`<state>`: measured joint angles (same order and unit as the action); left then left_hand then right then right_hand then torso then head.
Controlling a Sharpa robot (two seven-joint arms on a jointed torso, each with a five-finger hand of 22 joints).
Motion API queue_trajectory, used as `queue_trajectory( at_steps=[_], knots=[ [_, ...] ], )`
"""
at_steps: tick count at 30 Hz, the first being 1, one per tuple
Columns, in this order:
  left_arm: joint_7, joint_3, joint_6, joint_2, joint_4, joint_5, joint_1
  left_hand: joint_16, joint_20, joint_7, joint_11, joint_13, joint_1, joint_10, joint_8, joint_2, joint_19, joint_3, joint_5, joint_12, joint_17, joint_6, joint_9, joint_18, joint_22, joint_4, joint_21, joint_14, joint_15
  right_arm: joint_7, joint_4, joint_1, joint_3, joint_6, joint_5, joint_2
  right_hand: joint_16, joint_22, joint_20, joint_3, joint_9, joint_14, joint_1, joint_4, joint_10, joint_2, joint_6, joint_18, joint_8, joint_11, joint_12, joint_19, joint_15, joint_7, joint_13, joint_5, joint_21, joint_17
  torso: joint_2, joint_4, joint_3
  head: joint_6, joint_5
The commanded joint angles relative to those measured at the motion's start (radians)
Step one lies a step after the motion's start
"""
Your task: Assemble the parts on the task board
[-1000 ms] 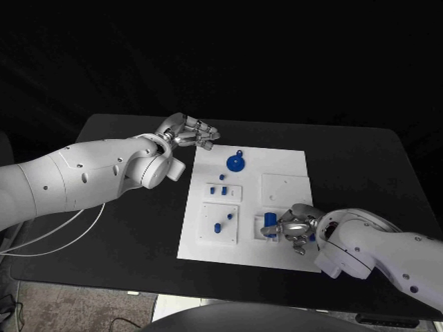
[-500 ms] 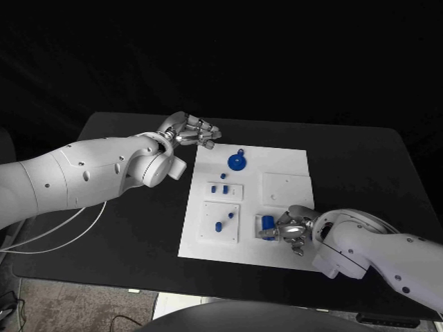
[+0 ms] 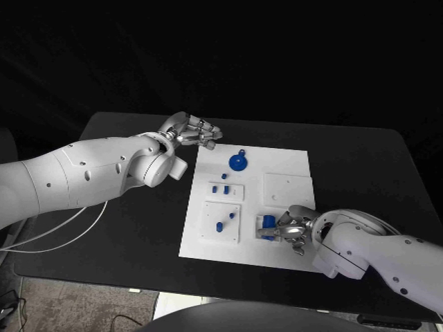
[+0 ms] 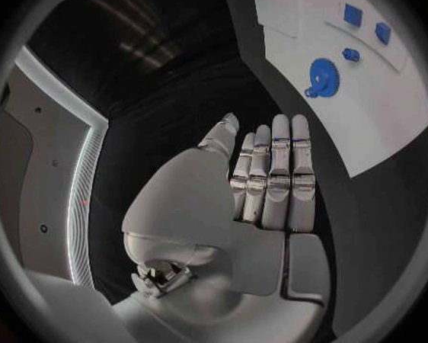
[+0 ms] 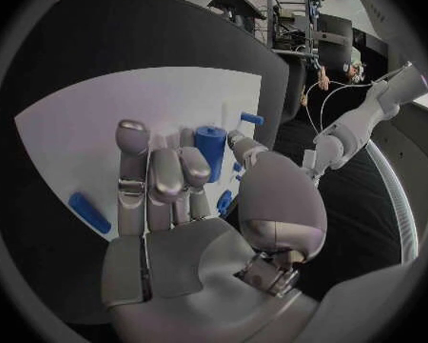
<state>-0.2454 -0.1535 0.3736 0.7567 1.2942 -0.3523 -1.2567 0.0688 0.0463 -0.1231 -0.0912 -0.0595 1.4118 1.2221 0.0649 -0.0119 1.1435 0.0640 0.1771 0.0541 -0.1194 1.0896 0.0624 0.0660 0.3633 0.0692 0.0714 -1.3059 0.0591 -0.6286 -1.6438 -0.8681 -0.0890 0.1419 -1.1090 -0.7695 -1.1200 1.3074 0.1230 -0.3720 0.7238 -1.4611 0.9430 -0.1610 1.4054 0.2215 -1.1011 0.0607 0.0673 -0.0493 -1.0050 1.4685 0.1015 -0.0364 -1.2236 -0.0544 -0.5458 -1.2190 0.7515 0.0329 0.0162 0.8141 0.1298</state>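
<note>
Right hand (image 3: 291, 230) shifted slightly, pinching smooth blue cylinder (image 5: 211, 146), left hand (image 3: 190, 131) flat, empty

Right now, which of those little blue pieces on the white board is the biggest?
The thick blue cylinder at the board's near end, by the right hand. The other blue pieces are small pegs and blocks and a flat disc; this one is long and thick.

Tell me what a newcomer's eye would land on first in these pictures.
The white task board glows mid-table against the black, dotted with small blue parts. The round blue gear-like part near its far edge stands out most. At the board's near edge the right hand closes round a blue cylinder, while the left hand hangs off the board's far left corner, fingers straight.
</note>
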Motion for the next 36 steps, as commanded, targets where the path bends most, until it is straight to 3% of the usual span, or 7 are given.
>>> queue_trajectory(
  at_steps=[1,4,7,9,22,31,36],
  knots=[
    [-0.003,0.001,-0.012,0.000,0.003,0.005,-0.001,-0.002,0.001,0.003,0.000,-0.001,0.003,-0.005,-0.001,0.002,0.006,-0.002,0.004,0.005,-0.002,-0.005,0.001,-0.010,-0.001,0.006,0.004,0.003,0.006,0.003,0.002,0.003,0.003,-0.008,-0.013,0.005,0.008,0.059,0.002,0.085,-0.011,-0.002,0.006,-0.047,-0.008,0.010,0.009,-0.007,-0.003,0.002,0.007,0.035,-0.001,-0.001,0.001,0.006,0.006,0.002,0.000,0.0007,-0.0001,0.000,0.002],
    [-0.003,0.001,-0.012,0.000,0.003,0.005,-0.001,-0.002,0.001,0.003,0.000,-0.001,0.003,-0.005,-0.001,0.002,0.006,-0.002,0.004,0.005,-0.002,-0.005,0.001,-0.010,-0.001,0.006,0.004,0.003,0.006,0.009,0.002,0.003,0.003,-0.006,-0.012,0.004,0.010,0.059,0.002,0.226,-0.016,-0.002,0.052,-0.129,-0.009,0.008,0.013,-0.008,-0.003,0.002,0.009,0.035,-0.001,-0.002,0.001,0.005,0.009,0.001,0.000,0.0008,-0.0004,0.000,0.003],
    [-0.003,0.001,-0.012,0.000,0.003,0.005,-0.001,-0.002,0.001,0.003,0.000,-0.001,0.003,-0.005,-0.001,0.002,0.006,-0.002,0.004,0.005,-0.002,-0.005,0.001,-0.010,-0.001,0.006,0.004,0.003,0.006,0.013,0.002,0.003,0.004,-0.004,-0.012,0.004,0.012,0.060,-0.001,0.338,-0.018,-0.003,0.075,-0.131,-0.009,-0.023,0.013,-0.006,-0.003,0.004,0.009,0.036,-0.003,-0.004,0.000,-0.003,0.009,0.001,0.000,0.0003,-0.0009,0.001,0.003],
    [-0.002,0.001,-0.012,0.001,0.004,0.005,-0.001,-0.002,0.001,0.003,0.000,-0.001,0.003,-0.005,-0.001,0.002,0.006,-0.002,0.004,0.005,-0.002,-0.005,0.001,-0.010,-0.001,0.006,0.004,0.003,0.006,0.017,0.002,0.003,0.004,-0.003,-0.011,0.003,0.011,0.060,-0.004,0.489,-0.013,-0.004,0.105,-0.102,-0.009,-0.116,0.014,-0.003,-0.003,0.004,0.006,0.037,-0.005,-0.005,0.001,-0.100,0.009,0.002,0.000,0.0001,-0.0010,0.000,0.003],
    [0.000,0.000,-0.010,0.001,0.004,0.005,-0.001,-0.002,0.001,0.003,-0.001,-0.001,0.004,-0.006,-0.001,0.003,0.007,-0.002,0.004,0.005,-0.002,-0.007,0.001,-0.010,-0.006,0.008,0.004,0.003,0.007,0.065,-0.004,0.003,0.004,0.041,-0.011,-0.014,0.002,0.062,-0.002,0.578,0.000,-0.006,0.128,0.059,-0.002,-0.255,0.000,-0.003,-0.003,0.001,-0.006,0.040,-0.002,0.000,0.003,-0.219,-0.004,-0.002,0.000,0.0010,-0.0016,-0.006,-0.001],
    [0.000,0.000,-0.010,0.003,0.002,0.005,-0.001,-0.002,0.001,0.003,0.000,-0.001,0.006,-0.006,-0.001,0.003,0.007,-0.001,0.005,0.005,-0.002,-0.006,0.001,-0.010,-0.008,0.007,0.004,0.003,0.006,0.141,-0.025,-0.006,-0.004,0.059,0.034,-0.059,0.002,0.062,-0.001,0.607,-0.018,-0.006,0.143,0.112,0.001,-0.269,0.007,-0.003,-0.004,0.002,-0.015,0.040,-0.001,-0.003,-0.003,-0.314,-0.004,-0.001,0.000,0.0022,-0.0032,-0.013,-0.014],
    [0.001,0.000,-0.010,0.002,0.001,0.005,-0.001,-0.002,0.001,0.003,0.000,-0.001,0.006,-0.006,-0.001,0.003,0.007,-0.001,0.005,0.005,-0.002,-0.006,0.001,-0.010,-0.008,0.007,0.004,0.003,0.006,0.170,-0.037,-0.022,-0.022,0.033,0.081,-0.095,0.005,0.061,-0.004,0.622,-0.098,-0.005,0.146,0.128,-0.002,-0.258,0.019,0.001,-0.003,0.008,-0.013,0.038,-0.005,-0.011,-0.002,-0.373,0.005,0.001,0.000,0.0028,-0.0030,-0.020,-0.028]
  ],
)
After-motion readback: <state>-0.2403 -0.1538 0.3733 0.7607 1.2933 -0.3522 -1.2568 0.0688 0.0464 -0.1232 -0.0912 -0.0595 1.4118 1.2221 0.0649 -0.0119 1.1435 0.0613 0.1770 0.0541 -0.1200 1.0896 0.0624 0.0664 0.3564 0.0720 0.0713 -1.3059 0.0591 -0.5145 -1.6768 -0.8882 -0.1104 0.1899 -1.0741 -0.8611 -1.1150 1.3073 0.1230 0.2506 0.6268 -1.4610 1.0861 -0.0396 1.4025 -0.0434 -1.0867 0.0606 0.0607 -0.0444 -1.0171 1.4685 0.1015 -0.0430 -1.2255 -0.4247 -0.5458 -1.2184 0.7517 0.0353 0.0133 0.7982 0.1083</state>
